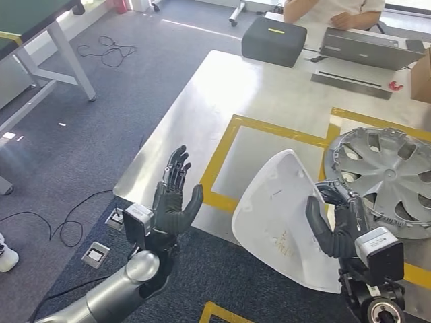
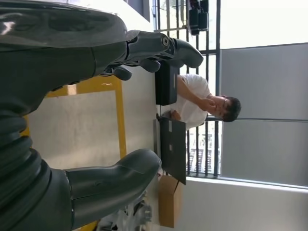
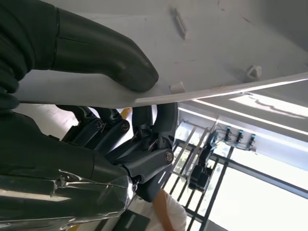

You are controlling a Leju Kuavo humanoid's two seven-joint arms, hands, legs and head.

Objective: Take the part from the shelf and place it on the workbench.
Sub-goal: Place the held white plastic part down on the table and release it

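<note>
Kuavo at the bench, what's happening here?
The right hand holds a white panel, thumb on one face and fingers on the other, over the near edge of the workbench; whether it touches the surface is unclear. The left hand is raised and holds nothing. A silver wheel cover lies in the next yellow-taped bay, and a person sits at a laptop at the far end.

No text, label or number can be read anywhere; the white part point(image 1: 277, 219) bears faint reddish scribbles near its lower edge (too blurred to make out as letters or figures).
</note>
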